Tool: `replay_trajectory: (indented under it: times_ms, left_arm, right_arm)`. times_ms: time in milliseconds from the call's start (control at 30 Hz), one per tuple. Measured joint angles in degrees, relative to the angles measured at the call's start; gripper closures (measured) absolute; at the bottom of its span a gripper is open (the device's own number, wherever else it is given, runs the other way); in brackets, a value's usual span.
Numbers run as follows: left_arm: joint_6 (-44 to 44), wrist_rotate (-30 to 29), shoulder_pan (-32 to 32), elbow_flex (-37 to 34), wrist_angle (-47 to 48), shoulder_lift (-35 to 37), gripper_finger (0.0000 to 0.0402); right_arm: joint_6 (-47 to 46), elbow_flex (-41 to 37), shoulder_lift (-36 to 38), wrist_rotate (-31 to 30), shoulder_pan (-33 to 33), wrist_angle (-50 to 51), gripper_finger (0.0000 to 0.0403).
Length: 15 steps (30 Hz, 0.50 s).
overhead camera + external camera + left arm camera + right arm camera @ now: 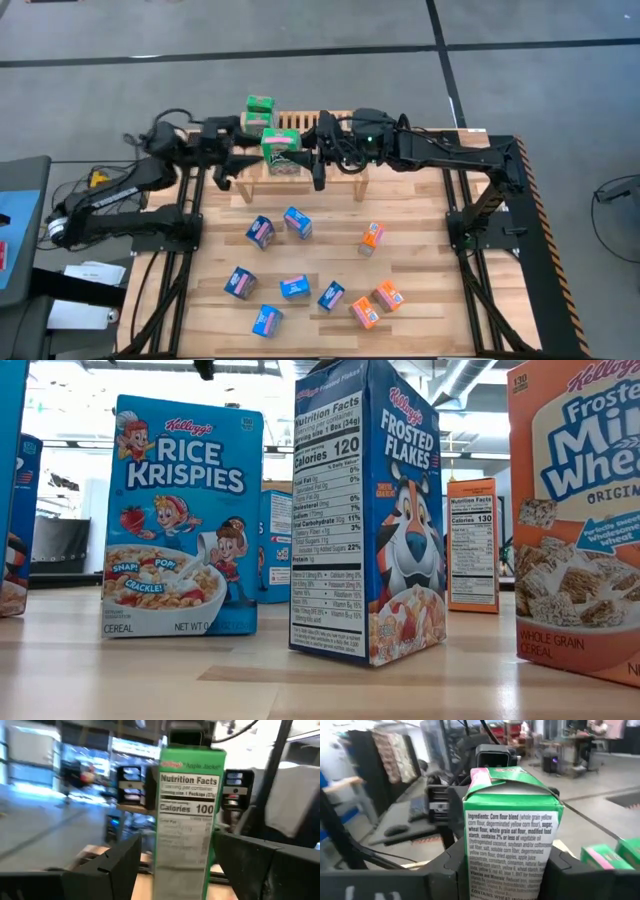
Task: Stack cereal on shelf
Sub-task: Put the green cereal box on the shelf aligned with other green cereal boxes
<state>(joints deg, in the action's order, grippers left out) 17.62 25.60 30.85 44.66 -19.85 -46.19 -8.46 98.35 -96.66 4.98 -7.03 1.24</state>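
Over the shelf (340, 125), both grippers flank one green box (281, 152) — left gripper (172, 870) spread, right gripper (507, 870) pinching its sides — light, crushable cardboard, so probably best held by its flat faces.

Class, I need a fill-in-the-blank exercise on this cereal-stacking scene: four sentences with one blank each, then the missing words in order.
1. The box between both grippers is coloured ____.
2. It is above the wooden ____.
3. The blue Rice Krispies box stands ____ on the table.
4. The left wrist view shows Calories ____ on the Apple Jacks box.

Missing words: green; shelf; upright; 100
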Motion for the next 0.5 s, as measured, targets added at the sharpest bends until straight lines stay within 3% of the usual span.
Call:
replay_trajectory:
  times_ms: [133, 300, 500]
  left_arm:
    - [-2.3, -5.4, 3.44, 0.0, 5.39, 6.79, 0.0168]
    - [-3.42, -6.78, 4.96, 0.0, 10.43, 11.1, 0.0168]
    - [-4.98, -7.92, 5.49, 0.0, 15.65, 12.49, 0.0168]
  right_arm:
    - [1.32, 0.24, -3.1, 6.77, -1.05, -7.49, 0.0244]
    - [2.57, -0.06, -9.5, 17.12, -4.32, -15.61, 0.0242]
    - [7.19, 0.0, -15.57, 19.58, -8.27, -22.82, 0.0234]
